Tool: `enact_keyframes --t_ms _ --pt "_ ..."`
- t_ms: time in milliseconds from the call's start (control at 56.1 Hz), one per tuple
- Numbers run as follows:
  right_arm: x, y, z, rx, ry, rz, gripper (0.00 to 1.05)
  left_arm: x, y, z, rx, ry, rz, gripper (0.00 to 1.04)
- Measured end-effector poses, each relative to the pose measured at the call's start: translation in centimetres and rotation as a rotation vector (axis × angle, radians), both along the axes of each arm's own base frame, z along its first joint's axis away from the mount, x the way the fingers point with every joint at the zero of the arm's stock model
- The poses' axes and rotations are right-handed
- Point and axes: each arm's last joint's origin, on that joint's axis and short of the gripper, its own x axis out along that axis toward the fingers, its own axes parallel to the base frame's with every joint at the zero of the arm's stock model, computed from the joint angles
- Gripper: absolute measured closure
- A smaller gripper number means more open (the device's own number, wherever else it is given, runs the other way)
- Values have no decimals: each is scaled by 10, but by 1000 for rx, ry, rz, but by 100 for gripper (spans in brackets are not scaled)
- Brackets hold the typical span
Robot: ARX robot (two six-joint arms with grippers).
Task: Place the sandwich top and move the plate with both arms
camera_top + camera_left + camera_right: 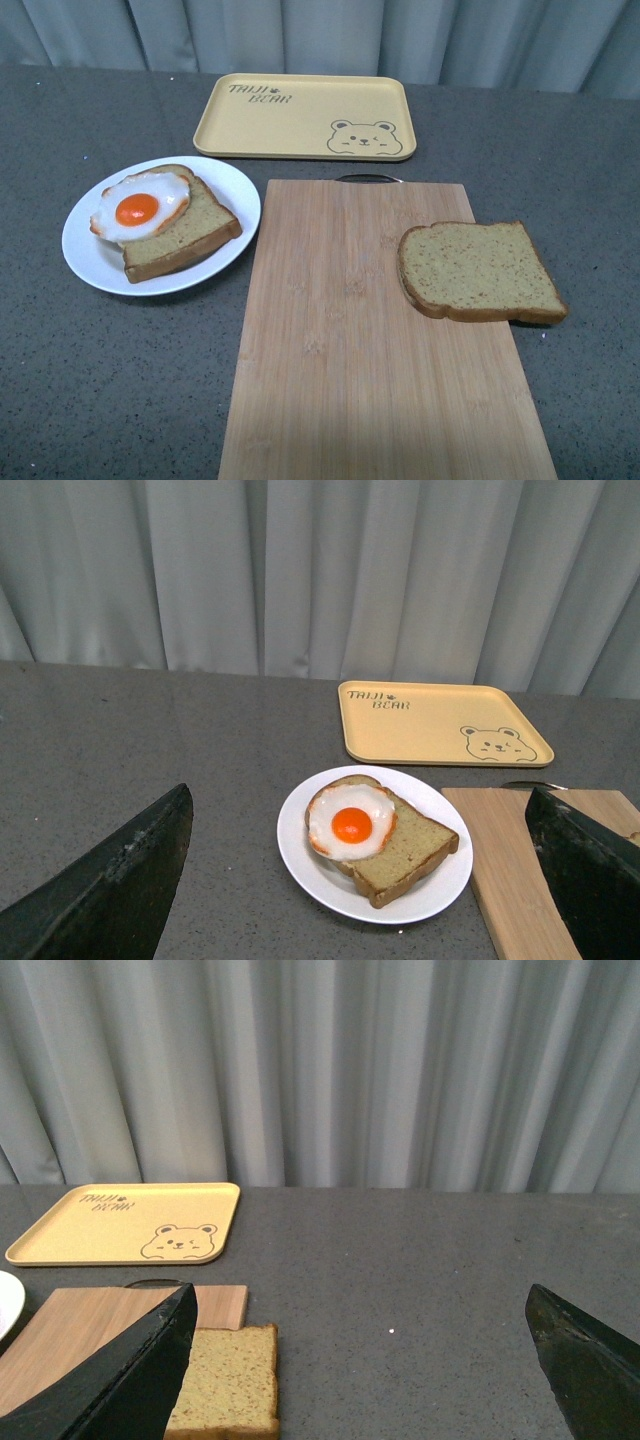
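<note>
Both my pincers spread wide, gripping nothing.

My left pincer point(358, 793) has its fingers far apart, and the plate point(320, 875) shows between them. My right pincer point(360, 1290) is just as open, with gray table point(420, 1280) between its fingers. From my chest camera, taking the wooden cutting board point(350, 340) as the dial's centre, the sandwich top point(480, 272) lies flat at 3 o'clock and overhangs the board's edge. The plate sits at 10 o'clock, just beside the board, carrying another bread slice point(195, 235) with a fried egg point(140, 208) on it. The yellow bear-print tray point(300, 115) lies at 12 o'clock, near the board's far end.
</note>
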Motion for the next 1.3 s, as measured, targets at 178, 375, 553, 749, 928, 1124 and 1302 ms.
enact_keyframes --t_ms 178,375,553,749,928,1124,1302 --pt "0 0 0 0 0 0 9 0 0 0 0 0 0 7" --pt "0 0 0 0 0 0 9 0 0 0 0 0 0 7" --pt "0 0 0 0 0 0 9 0 0 0 0 0 0 7" --pt "0 0 0 0 0 0 9 0 0 0 0 0 0 7" --pt "0 0 0 0 0 0 9 0 0 0 0 0 0 7" --pt "0 0 0 0 0 0 9 0 0 0 0 0 0 7" --pt "8 1 0 -158 113 -131 9 0 0 0 0 0 2 7"
